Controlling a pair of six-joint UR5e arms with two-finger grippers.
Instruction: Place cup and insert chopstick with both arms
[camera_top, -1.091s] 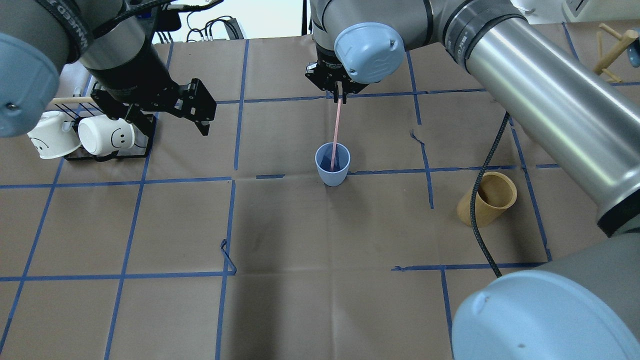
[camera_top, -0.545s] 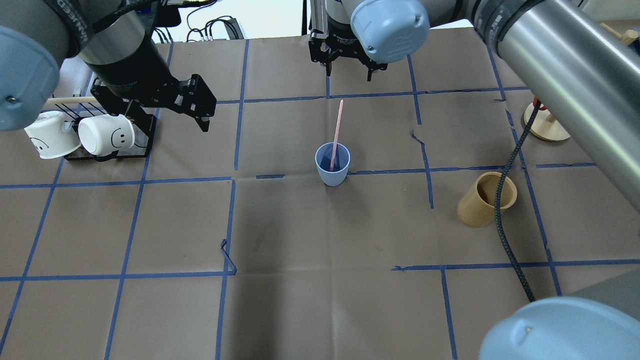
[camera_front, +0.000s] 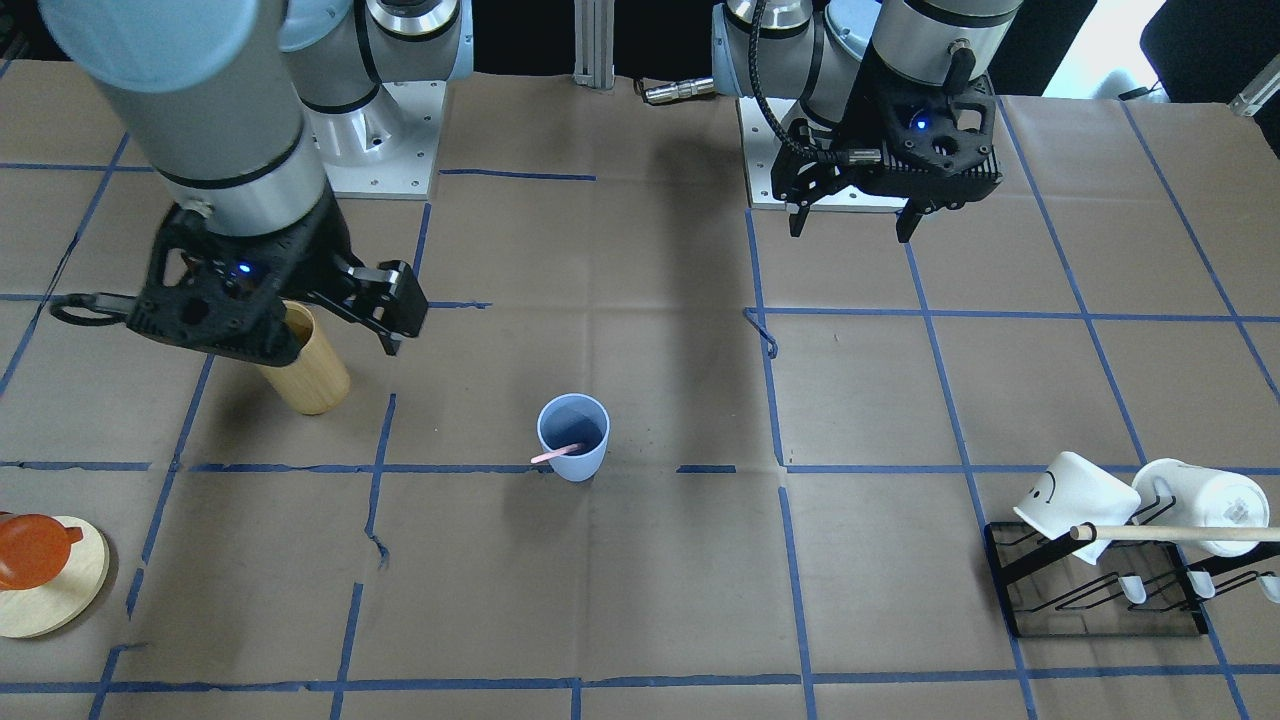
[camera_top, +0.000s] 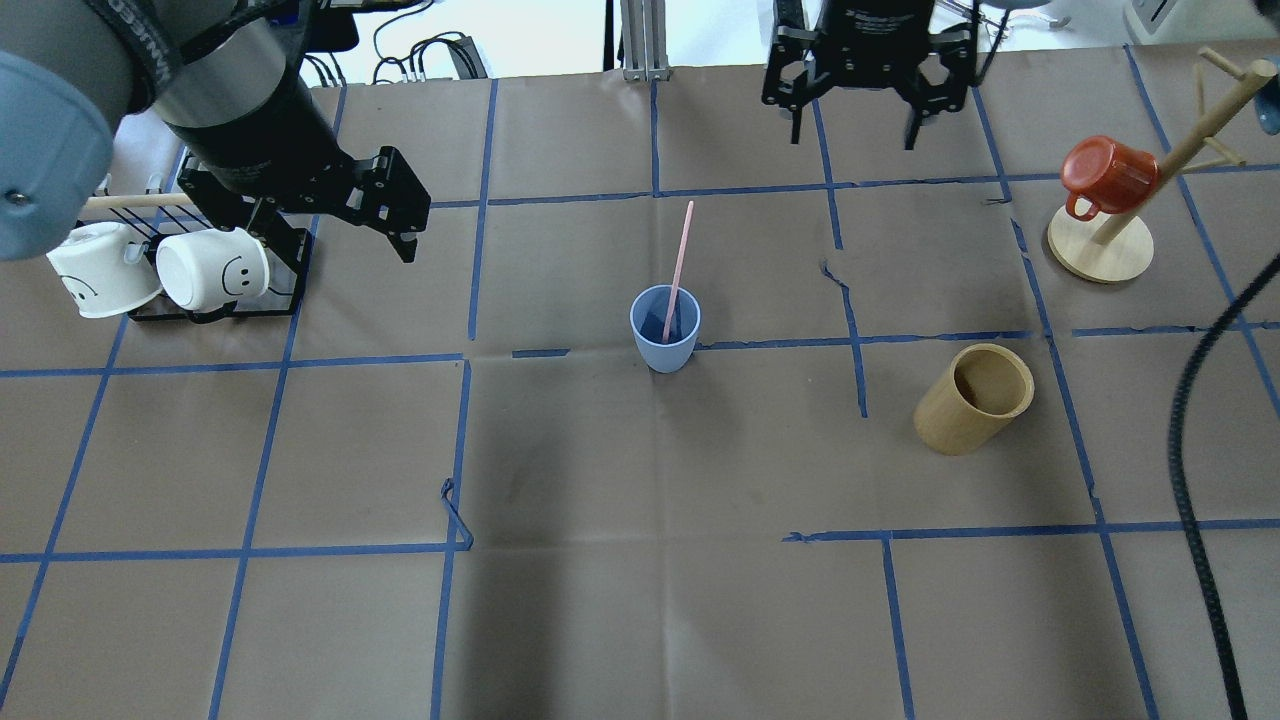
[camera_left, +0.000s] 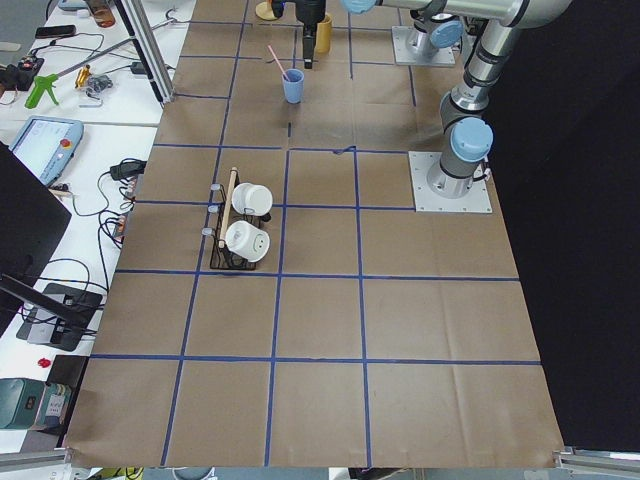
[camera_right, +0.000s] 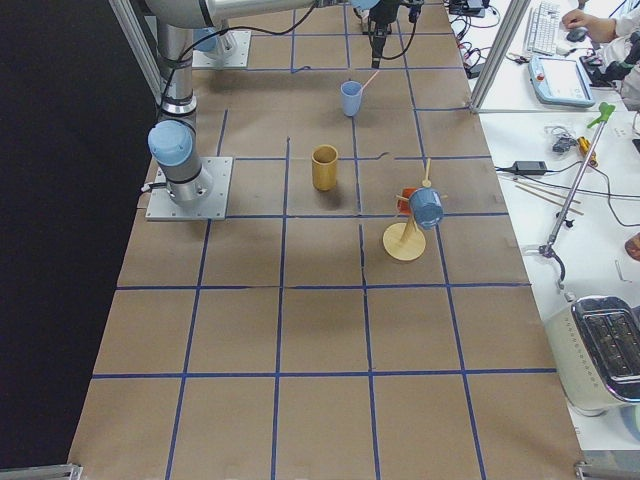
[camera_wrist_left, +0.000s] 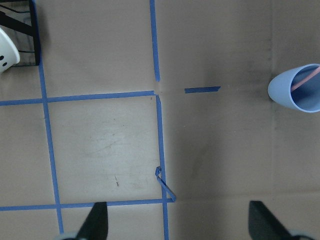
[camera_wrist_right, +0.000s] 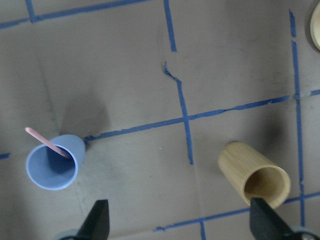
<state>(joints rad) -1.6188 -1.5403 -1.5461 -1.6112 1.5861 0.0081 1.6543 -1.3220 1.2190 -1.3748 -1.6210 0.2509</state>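
Note:
The light-blue cup (camera_top: 662, 352) stands upright near the table's middle. It also shows in the front view (camera_front: 575, 466) and in both wrist views (camera_wrist_left: 295, 95) (camera_wrist_right: 50, 170). One pale-pink chopstick (camera_top: 681, 250) stands in it, leaning on the far rim, free of any gripper; the front view shows the chopstick (camera_front: 555, 455) too. My right gripper (camera_top: 852, 138) is open and empty, high above the table beyond the cup; its wrist view shows the gripper (camera_wrist_right: 181, 225) spread wide. My left gripper (camera_top: 338, 248) is open and empty, high up left of the cup (camera_wrist_left: 180, 225).
A tan wooden cylinder (camera_top: 975, 400) stands right of the cup. A black rack with two white mugs (camera_top: 210, 272) and a wooden dowel (camera_top: 135, 200) is at the left. A mug tree with a red mug (camera_top: 1100, 180) is at the far right. A black cable (camera_top: 1195, 450) hangs on the right.
My right gripper let go of the chopstick's top, opened, and rose away to the far right. The chopstick stays leaning in the cup. The left gripper barely moved.

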